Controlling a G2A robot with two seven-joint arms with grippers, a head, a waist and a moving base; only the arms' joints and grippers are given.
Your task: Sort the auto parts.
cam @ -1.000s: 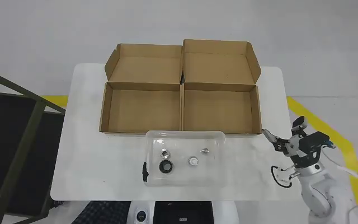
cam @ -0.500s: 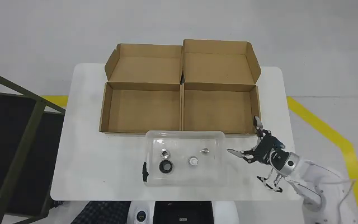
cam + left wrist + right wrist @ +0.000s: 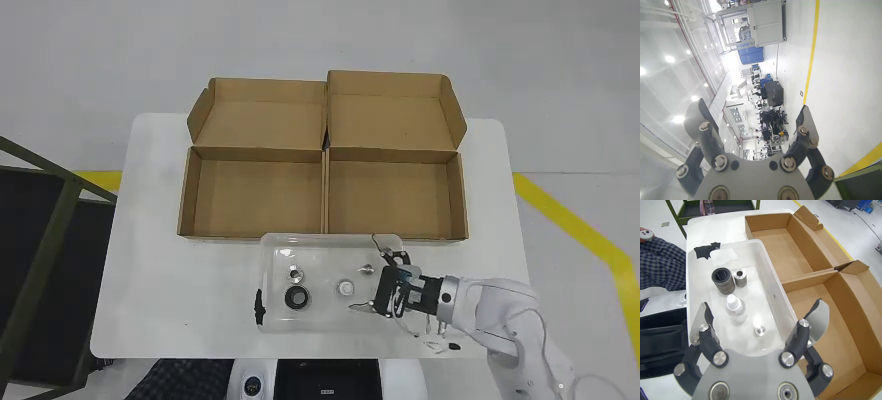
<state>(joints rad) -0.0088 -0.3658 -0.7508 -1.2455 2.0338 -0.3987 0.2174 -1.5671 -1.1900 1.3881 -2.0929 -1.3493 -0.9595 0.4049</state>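
Right gripper (image 3: pixel 761 305) hangs over the right end of the clear plastic tray (image 3: pixel 330 238), low centre in the top view. Its jaws are spread wide with nothing in them. Four parts sit in the tray: a dark cylindrical bearing (image 3: pixel 722 280), a grey metal sleeve (image 3: pixel 740 277) just beside it, a small white-capped clear bottle (image 3: pixel 734 307), and a tiny silver bolt (image 3: pixel 760 330) nearest my fingers. Two open brown cardboard boxes, the left box (image 3: pixel 255 195) and the right box (image 3: pixel 390 195), sit right behind the tray, mid-frame. As far as I can tell, all the sorting is ahead of me.

I'd take the bolt first. It's low and close to the tray wall, so I'd narrow the jaws before dropping, come straight down, and pinch the head rather than rake the floor. Left gripper (image 3: pixel 752 106) is also spread, aimed out at the room.
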